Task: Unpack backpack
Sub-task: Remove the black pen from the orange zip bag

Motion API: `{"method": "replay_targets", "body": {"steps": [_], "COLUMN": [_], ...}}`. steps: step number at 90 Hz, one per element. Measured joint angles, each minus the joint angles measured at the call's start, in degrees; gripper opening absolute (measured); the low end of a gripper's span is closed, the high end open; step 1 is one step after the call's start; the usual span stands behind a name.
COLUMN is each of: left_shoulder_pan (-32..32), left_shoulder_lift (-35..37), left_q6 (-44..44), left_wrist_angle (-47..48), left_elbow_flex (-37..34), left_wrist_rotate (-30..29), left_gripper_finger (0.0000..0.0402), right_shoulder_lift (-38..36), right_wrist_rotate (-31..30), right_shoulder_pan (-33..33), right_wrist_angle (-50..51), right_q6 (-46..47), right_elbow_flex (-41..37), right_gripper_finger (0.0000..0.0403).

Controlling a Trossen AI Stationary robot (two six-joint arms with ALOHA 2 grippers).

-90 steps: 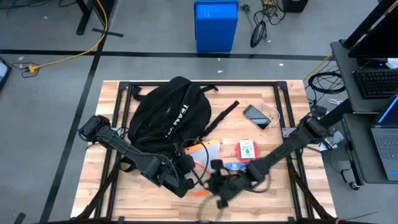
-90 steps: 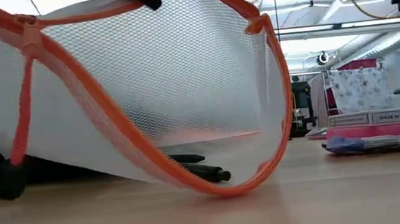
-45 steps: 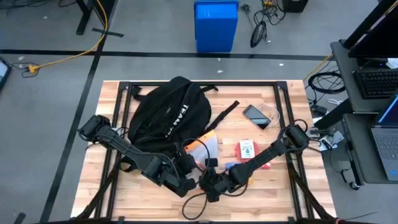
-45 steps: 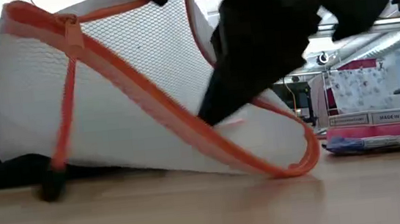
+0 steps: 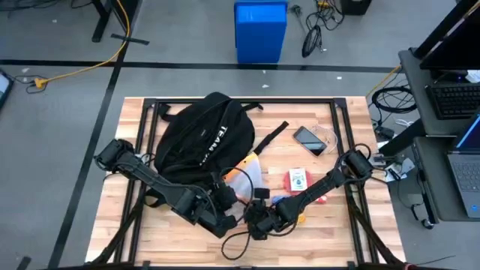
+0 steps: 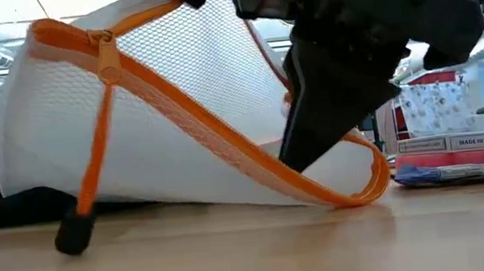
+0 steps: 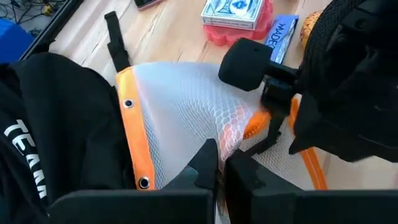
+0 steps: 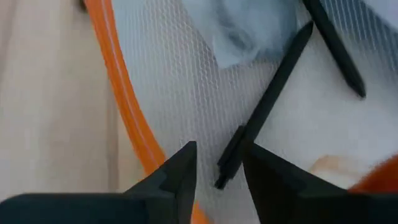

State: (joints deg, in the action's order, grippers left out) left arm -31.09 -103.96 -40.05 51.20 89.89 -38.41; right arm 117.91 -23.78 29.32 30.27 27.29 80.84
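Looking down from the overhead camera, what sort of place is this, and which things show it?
Probably a robotics lab or workshop: a wooden table on a grey floor with loose cables, a side desk holding a keyboard, and a laptop.

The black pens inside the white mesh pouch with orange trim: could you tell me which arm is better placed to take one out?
Right, probably. The right gripper is open inside the pouch around a pen; the left gripper holds the mesh.
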Motion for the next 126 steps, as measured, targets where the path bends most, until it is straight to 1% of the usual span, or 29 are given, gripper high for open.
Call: {"method": "replay_targets", "body": {"steps": [21, 34, 47, 66, 88, 109, 126], "left_shoulder_pan": [0.0, 0.0, 0.0, 0.0, 0.0, 0.0, 0.0], "left_shoulder_lift": [0.0, 0.0, 0.0, 0.0, 0.0, 0.0, 0.0], "left_q6": [0.0, 0.3, 0.4, 1.7, 1.8, 1.9, 1.9], "left_wrist_angle": [-0.1, -0.8, -1.4, -1.4, -1.4, -1.4, -1.4], "left_elbow_flex": [0.0, 0.0, 0.0, 0.0, 0.0, 0.0, 0.0], "left_wrist_rotate": [0.2, 0.2, 0.2, 0.2, 0.7, 0.7, 0.6], "left_gripper_finger": [0.0000, 0.0000, 0.0000, 0.0000, 0.0000, 0.0000, 0.0000], "right_shoulder_lift": [0.0, 0.0, 0.0, 1.3, 5.4, 5.9, 5.9], "right_wrist_rotate": [0.0, -2.1, -2.9, -4.9, -5.2, 0.2, 8.2], "right_shoulder_pan": [-0.5, -1.2, -1.3, -3.3, -4.6, -5.9, -6.8], "right_wrist_angle": [0.4, -1.4, -5.4, -2.4, -3.1, -3.3, -3.8], "right_q6": [1.2, 2.2, 0.2, 1.4, 1.5, 2.7, 2.7], "right_elbow_flex": [0.0, 0.0, 0.0, 0.0, 0.4, 0.3, 0.3], "right_gripper_finger": [0.0173, 0.0194, 0.0198, 0.0199, 0.0199, 0.0199, 0.0193]}}
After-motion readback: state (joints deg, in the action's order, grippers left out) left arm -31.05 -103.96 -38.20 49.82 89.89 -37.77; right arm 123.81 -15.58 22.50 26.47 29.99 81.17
